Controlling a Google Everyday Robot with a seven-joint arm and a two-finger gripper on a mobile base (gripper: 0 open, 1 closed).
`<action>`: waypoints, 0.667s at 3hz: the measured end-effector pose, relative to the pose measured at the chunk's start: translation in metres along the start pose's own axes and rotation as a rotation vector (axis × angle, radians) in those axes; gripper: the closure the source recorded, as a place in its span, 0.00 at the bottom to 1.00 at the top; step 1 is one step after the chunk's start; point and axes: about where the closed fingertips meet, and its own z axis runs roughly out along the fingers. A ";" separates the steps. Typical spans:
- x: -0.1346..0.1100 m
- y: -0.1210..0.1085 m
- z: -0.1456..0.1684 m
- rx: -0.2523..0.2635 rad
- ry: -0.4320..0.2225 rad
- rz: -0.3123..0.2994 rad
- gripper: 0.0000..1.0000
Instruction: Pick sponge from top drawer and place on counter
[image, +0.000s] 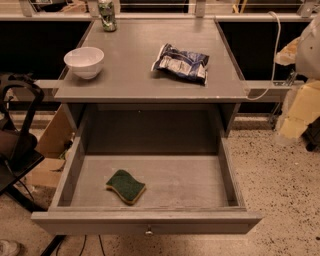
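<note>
The sponge (125, 186) lies flat in the open top drawer (227, 172), left of centre and near the front panel, with its dark green face up over a yellow body. The drawer is pulled fully out, and a small round knob (148, 231) sits on its front. The grey counter (145, 60) lies above and behind it. My gripper is partly in view. Its pale bulky shape (307, 47) shows at the right edge.
On the counter stand a white bowl (84, 61) at the left, a blue-and-white foil snack bag (181, 63) right of centre and a green can (107, 15) at the back. A dark chair (15, 130) stands to the left. My gripper's yellow fingers (300, 107) and a white cable (275, 50) are on the right.
</note>
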 end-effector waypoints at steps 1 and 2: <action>0.000 0.000 0.000 0.000 0.000 0.000 0.00; -0.052 -0.008 0.038 -0.023 -0.101 0.037 0.00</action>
